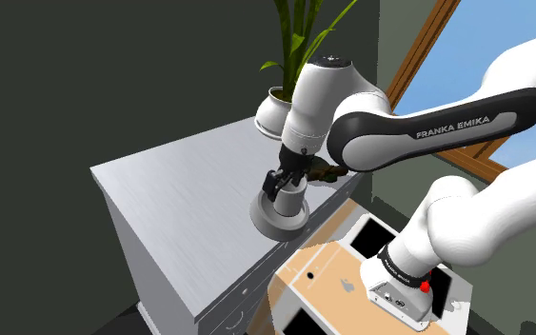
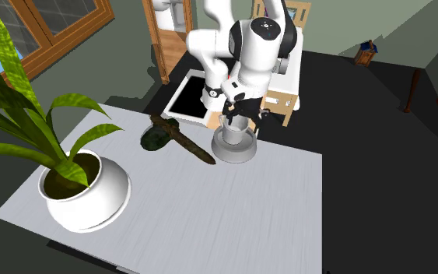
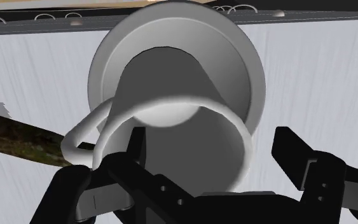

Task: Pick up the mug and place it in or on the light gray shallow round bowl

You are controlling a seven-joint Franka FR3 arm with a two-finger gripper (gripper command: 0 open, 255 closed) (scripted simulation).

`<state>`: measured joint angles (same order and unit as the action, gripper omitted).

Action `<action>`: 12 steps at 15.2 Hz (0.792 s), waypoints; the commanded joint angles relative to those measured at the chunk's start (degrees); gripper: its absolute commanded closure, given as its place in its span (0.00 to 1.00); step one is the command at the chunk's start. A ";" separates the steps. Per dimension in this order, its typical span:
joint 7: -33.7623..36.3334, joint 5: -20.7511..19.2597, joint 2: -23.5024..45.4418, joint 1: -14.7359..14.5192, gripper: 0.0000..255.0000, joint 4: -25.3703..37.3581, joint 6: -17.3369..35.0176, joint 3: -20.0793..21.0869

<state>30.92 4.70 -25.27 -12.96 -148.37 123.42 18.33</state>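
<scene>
Nearest the wrist camera, the gripper [image 3: 212, 143] hangs straight over the bowl with its jaws wide. One finger [image 3: 137, 149] dips inside the mug's mouth and the other stands outside its wall with a gap showing, so nothing is clasped. The grey mug [image 3: 190, 108] stands upright in the middle of the light grey bowl [image 3: 238, 54], its handle [image 3: 82, 133] reaching toward the bowl's rim. I read that as the placing done, with the mug's weight on the bowl's floor and not on the jaws. The bowl sits on the white tabletop [image 2: 233, 210] close to the edge on the side of the stand [image 1: 327, 271], which keeps the reach short. A straight lift looks safest from here, since the inner finger could catch the rim and tip the mug. Just beside the bowl lies a dark, mossy-looking stick [image 2: 182, 144]; whether it touches the bowl I cannot tell. Well apart from the bowl, across the tabletop, a white pot [image 2: 92, 198] holds a leafy plant [image 2: 22, 117].
</scene>
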 commanded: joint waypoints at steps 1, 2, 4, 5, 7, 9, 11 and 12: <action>-0.03 0.03 -0.15 -0.02 0.00 -0.07 -0.11 -0.03; -0.16 0.12 -1.11 -0.12 0.00 1.20 -2.33 -0.26; -0.35 0.20 -2.71 -0.25 0.00 3.97 -6.66 -0.69; -0.40 0.19 -3.22 -0.29 0.00 5.13 -8.32 -0.85; -0.40 0.19 -3.23 -0.29 0.00 5.12 -8.32 -0.86; -0.40 0.19 -3.22 -0.29 0.00 5.13 -8.32 -0.85; -0.40 0.19 -3.21 -0.29 0.00 5.13 -8.32 -0.85; -0.40 0.19 -3.21 -0.29 0.00 5.13 -8.32 -0.85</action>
<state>30.52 4.89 -28.48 -13.25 -143.24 115.11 17.48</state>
